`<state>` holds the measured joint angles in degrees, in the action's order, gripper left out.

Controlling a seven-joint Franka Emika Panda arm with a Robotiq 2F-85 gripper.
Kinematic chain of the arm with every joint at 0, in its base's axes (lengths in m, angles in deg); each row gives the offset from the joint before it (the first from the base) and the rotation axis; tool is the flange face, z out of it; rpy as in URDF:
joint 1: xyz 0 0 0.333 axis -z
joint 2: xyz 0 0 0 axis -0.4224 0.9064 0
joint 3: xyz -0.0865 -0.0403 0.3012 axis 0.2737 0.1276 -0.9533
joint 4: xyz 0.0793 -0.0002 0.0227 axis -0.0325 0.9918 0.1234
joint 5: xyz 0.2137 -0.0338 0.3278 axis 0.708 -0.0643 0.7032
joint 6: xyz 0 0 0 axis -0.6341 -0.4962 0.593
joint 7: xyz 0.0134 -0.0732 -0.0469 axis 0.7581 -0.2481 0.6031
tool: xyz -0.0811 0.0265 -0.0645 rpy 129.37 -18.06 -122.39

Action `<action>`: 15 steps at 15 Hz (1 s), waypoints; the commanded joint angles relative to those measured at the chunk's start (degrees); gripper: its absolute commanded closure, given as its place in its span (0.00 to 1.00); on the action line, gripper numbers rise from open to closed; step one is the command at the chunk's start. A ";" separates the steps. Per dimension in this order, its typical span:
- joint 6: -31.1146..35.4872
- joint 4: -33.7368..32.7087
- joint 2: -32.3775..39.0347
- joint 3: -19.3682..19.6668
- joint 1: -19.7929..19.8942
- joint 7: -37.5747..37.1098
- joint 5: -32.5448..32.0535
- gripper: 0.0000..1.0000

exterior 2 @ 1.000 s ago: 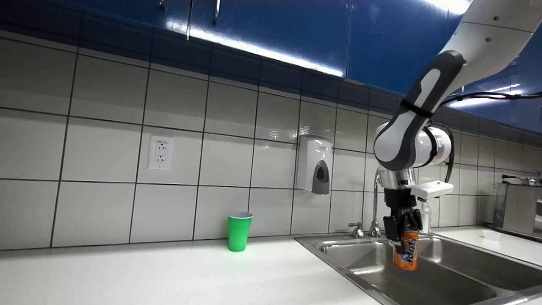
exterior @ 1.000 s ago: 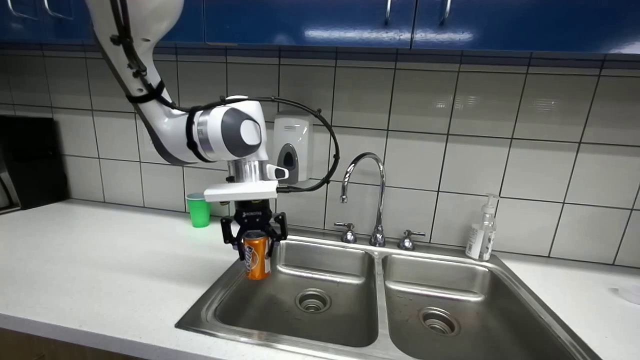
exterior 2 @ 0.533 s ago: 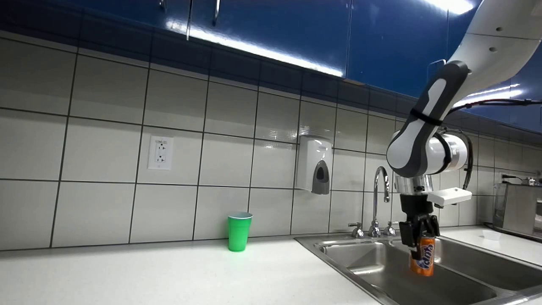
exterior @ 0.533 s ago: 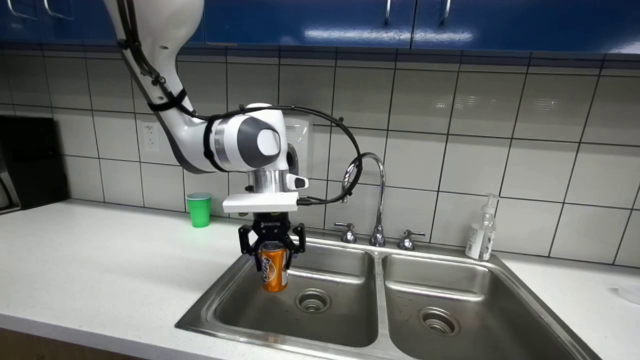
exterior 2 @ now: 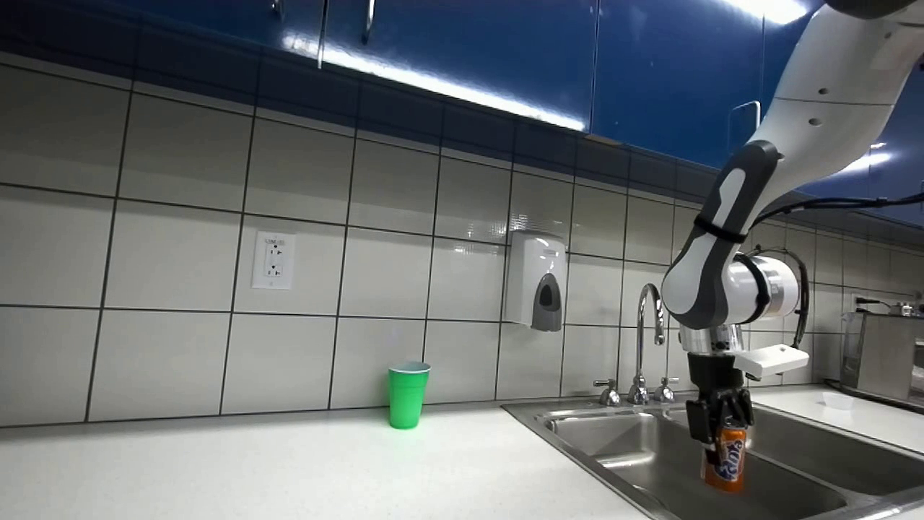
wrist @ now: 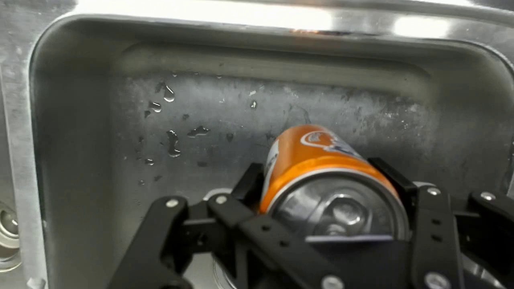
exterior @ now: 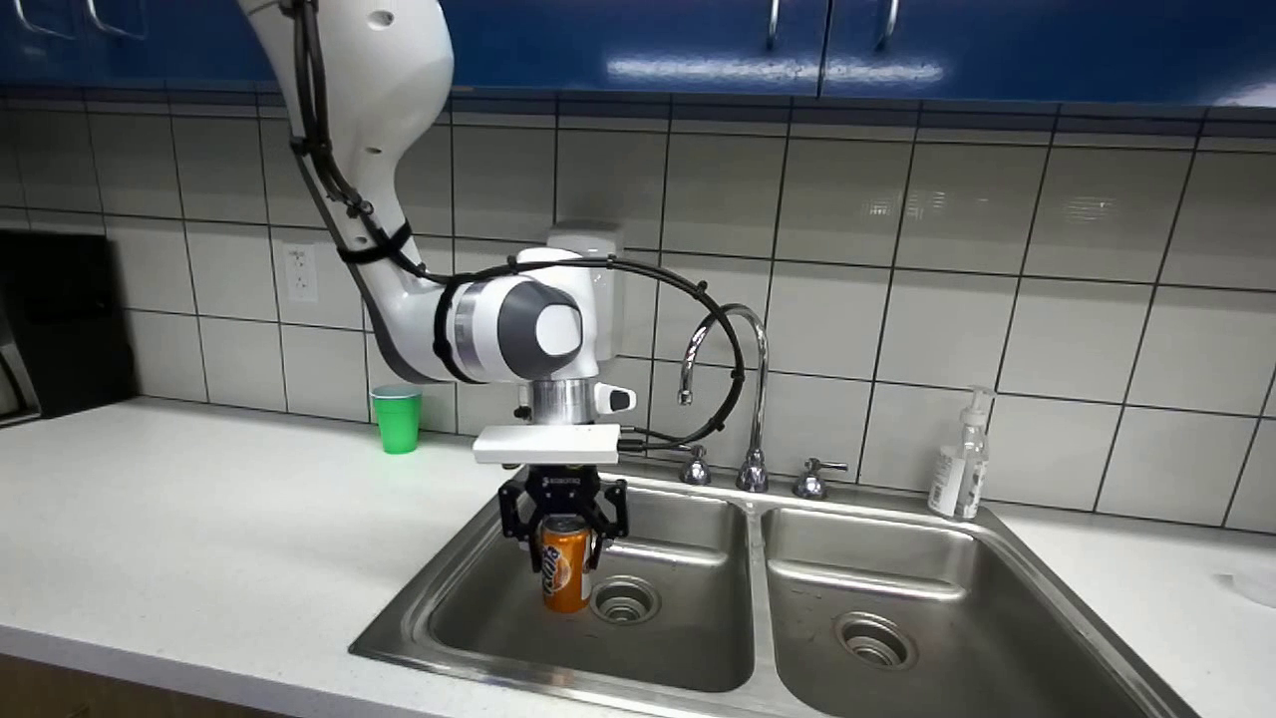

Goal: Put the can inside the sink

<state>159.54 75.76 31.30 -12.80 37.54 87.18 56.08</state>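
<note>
The orange can [exterior: 566, 583], with its silvery top up, is upright between the fingers of my gripper [exterior: 567, 560]. The can also shows in an exterior view [exterior 2: 729, 469] and in the wrist view [wrist: 305, 148]. My gripper is shut on the can, a finger pad on each side of it near its top; it also shows in the wrist view [wrist: 323, 176]. The can is over the basin of the steel sink [exterior: 648, 638] nearer the long counter, beside that basin's drain [exterior: 625, 600]. I cannot tell whether its bottom touches the basin floor.
A chrome gooseneck tap [exterior: 760, 399] with two handles stands behind the sink, close to the arm's cable loop. A divider [exterior: 760, 598] separates the basins. A soap bottle [exterior: 960, 464] stands at the back. A green cup [exterior: 398, 421] stands on the white counter [exterior: 199, 519].
The gripper has carried the can from the basin's outer edge further over the basin, and then lowered it. The can stays gripped throughout.
</note>
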 commanded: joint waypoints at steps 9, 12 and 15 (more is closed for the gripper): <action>4.97 -4.30 10.46 -2.51 3.67 2.64 1.88 0.56; 4.82 -5.47 12.46 -3.45 4.23 2.56 2.46 0.56; 4.47 -6.69 14.26 -4.26 4.60 2.38 2.99 0.56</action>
<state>164.31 71.24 44.00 -15.02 40.02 87.77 57.62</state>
